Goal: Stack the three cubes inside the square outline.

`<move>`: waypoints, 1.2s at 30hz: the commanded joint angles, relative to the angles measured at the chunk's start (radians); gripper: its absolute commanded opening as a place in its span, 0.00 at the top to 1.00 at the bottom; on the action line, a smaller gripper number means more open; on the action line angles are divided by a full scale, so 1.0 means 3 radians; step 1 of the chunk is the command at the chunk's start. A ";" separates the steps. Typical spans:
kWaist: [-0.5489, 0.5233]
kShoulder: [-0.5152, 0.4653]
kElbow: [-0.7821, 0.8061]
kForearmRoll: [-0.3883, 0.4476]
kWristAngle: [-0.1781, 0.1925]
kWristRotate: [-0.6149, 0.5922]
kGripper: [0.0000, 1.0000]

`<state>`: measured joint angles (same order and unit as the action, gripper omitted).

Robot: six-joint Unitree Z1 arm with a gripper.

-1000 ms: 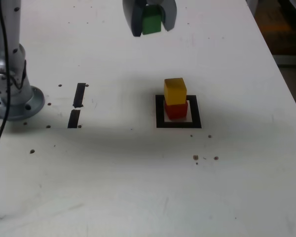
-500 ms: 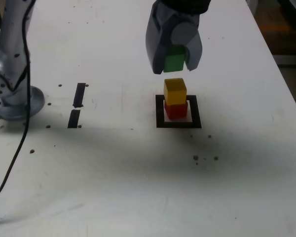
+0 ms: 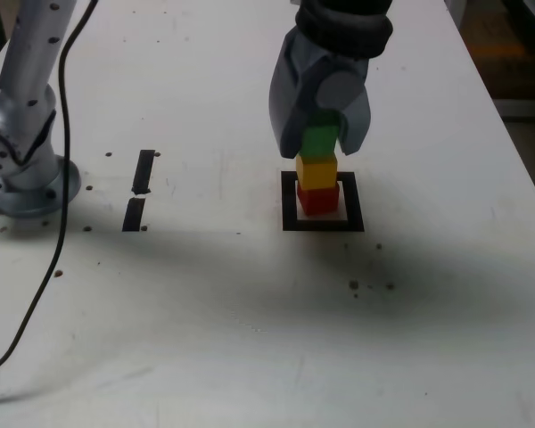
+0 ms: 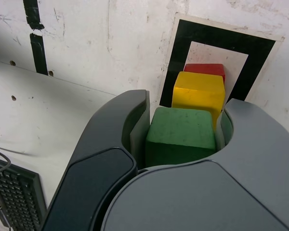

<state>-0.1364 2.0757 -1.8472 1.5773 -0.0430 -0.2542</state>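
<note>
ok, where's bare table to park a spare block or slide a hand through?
Free: the wide strip between the two black strips and the square outline; the whole near half of the table, apart from small specks. Crowded: the outline itself, where the gripper holds the green cube over the yellow cube and red cube.

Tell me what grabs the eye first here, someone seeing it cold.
The grey gripper shut on the green cube, right over the stack. Below it the yellow cube sits on the red cube, inside the square outline near the middle of the white table. Whether green already rests on yellow cannot be told.
</note>
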 commanded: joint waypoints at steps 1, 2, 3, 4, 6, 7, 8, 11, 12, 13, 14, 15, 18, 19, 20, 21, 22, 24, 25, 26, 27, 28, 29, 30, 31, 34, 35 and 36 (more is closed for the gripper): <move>-0.0005 0.0031 0.0008 0.0020 -0.0005 -0.0007 0.75; -0.0005 0.0037 0.0013 0.0019 -0.0004 -0.0007 0.75; -0.0005 0.0041 0.0016 0.0019 -0.0004 -0.0007 0.74; -0.0005 0.0044 0.0017 0.0018 -0.0003 -0.0007 0.74; -0.0005 0.0053 0.0016 0.0013 -0.0003 -0.0003 0.74; -0.0005 0.0059 0.0013 0.0008 -0.0003 0.0000 0.73; -0.0005 0.0066 0.0009 0.0003 -0.0003 0.0003 0.73; -0.0005 0.0093 -0.0004 -0.0012 0.0000 0.0013 0.69; -0.0005 0.0100 -0.0008 -0.0016 0.0001 0.0015 0.67; -0.0005 0.0106 -0.0012 -0.0018 0.0002 0.0016 0.65; -0.0005 0.0111 -0.0015 -0.0019 0.0004 0.0016 0.63; -0.0005 0.0116 -0.0018 -0.0021 0.0005 0.0017 0.60; -0.0005 0.0131 -0.0020 -0.0028 -0.0001 0.0021 0.53; -0.0005 0.0137 -0.0020 -0.0029 -0.0003 0.0022 0.50; -0.0005 0.0143 -0.0020 -0.0030 -0.0006 0.0024 0.47; -0.0005 0.0149 -0.0019 -0.0031 -0.0008 0.0027 0.42; -0.0005 0.0154 -0.0019 -0.0030 -0.0011 0.0029 0.36; -0.0005 0.0157 -0.0019 -0.0025 -0.0012 0.0032 0.21; -0.0005 0.0156 -0.0019 -0.0022 -0.0012 0.0033 0.15; -0.0005 0.0153 -0.0020 -0.0019 -0.0012 0.0034 0.09; -0.0005 0.0147 -0.0021 -0.0016 -0.0011 0.0033 0.04; -0.0005 0.0138 -0.0023 -0.0012 -0.0009 0.0031 0.01; -0.0005 0.0127 -0.0026 -0.0010 -0.0005 0.0028 0.00; -0.0005 0.0112 -0.0029 -0.0008 0.0000 0.0025 0.00; -0.0005 0.0093 -0.0033 -0.0003 0.0007 0.0022 0.00; -0.0005 -0.0014 -0.0044 0.0022 0.0039 0.0008 0.00; -0.0005 -0.0098 -0.0039 0.0038 0.0057 0.0003 0.00; -0.0005 -0.0180 -0.0028 0.0051 0.0068 -0.0001 0.00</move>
<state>-0.1365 2.0670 -1.8572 1.5787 -0.0266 -0.2513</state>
